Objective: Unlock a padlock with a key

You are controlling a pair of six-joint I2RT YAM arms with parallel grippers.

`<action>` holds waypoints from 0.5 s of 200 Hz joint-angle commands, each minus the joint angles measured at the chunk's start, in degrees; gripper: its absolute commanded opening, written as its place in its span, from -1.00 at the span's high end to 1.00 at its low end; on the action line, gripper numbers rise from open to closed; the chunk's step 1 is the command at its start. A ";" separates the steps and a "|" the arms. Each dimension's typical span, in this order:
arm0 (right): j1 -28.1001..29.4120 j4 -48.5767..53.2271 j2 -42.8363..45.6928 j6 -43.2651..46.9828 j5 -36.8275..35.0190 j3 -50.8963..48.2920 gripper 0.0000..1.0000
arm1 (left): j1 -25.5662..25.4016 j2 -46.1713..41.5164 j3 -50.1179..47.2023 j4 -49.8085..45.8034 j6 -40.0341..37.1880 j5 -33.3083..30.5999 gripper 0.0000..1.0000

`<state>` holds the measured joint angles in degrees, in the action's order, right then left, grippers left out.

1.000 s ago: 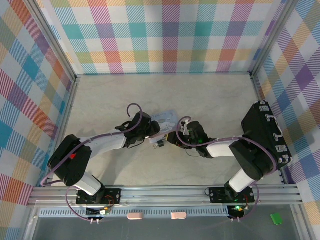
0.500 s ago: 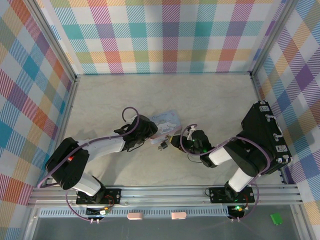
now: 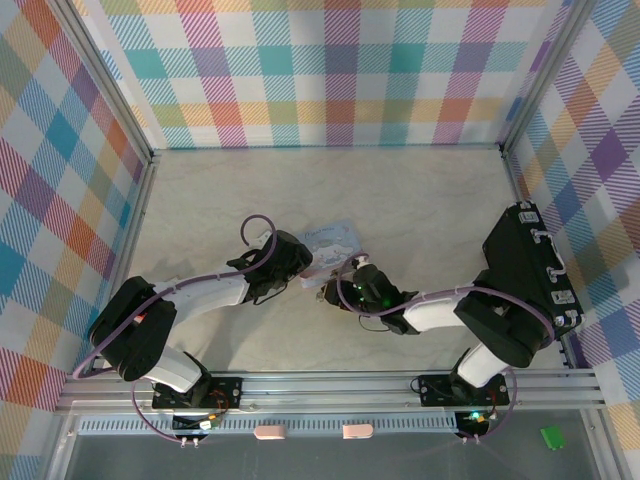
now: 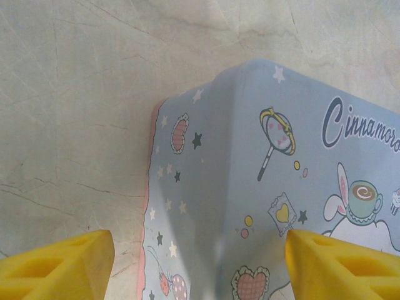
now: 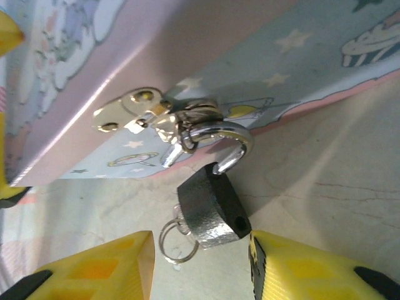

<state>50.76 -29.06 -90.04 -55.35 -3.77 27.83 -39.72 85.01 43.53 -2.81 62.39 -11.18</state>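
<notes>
The small dark padlock (image 5: 211, 211) hangs by its silvery shackle (image 5: 232, 139) from the hasp (image 5: 132, 114) of the pale-blue cartoon tin (image 5: 187, 44). One shackle leg is out of the body and its empty hole shows. A wire ring (image 5: 178, 242) dangles at the padlock's bottom; the key is hidden behind the body. My right gripper (image 5: 200, 269) is open, its yellow fingertips (image 5: 100, 269) on either side just below the padlock. My left gripper (image 4: 200, 269) is open and straddles a corner of the tin (image 4: 250, 175). From above, both grippers (image 3: 303, 265) (image 3: 338, 290) meet at the tin (image 3: 333, 238).
A black case (image 3: 535, 270) stands against the right wall. Checked walls close in the table on three sides. An aluminium rail (image 3: 330, 385) runs along the near edge by the arm bases. Bare marble tabletop (image 3: 330, 180) lies behind the tin.
My right gripper has slid left and closer to the padlock, with its arm lying lower across the table. The left gripper stays at the tin.
</notes>
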 commanded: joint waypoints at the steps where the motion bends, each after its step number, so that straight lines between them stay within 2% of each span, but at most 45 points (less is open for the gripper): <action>1: 1.32 11.06 -0.45 1.82 -4.38 3.07 0.11 | -0.35 0.96 -1.38 -3.27 0.63 -1.28 -0.42; 22: 1.88 14.67 -2.26 1.95 -5.65 5.70 0.11 | -0.35 0.78 -1.46 -3.08 0.63 -1.04 -0.42; 100: 2.50 17.20 -8.41 1.66 -5.95 11.19 0.12 | -0.35 -0.42 -2.64 -2.25 0.54 -1.31 -0.42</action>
<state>53.08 -12.71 -93.10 -54.39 -9.45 37.12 -39.72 84.97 42.94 -1.72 62.37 -11.18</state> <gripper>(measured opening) 0.437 0.713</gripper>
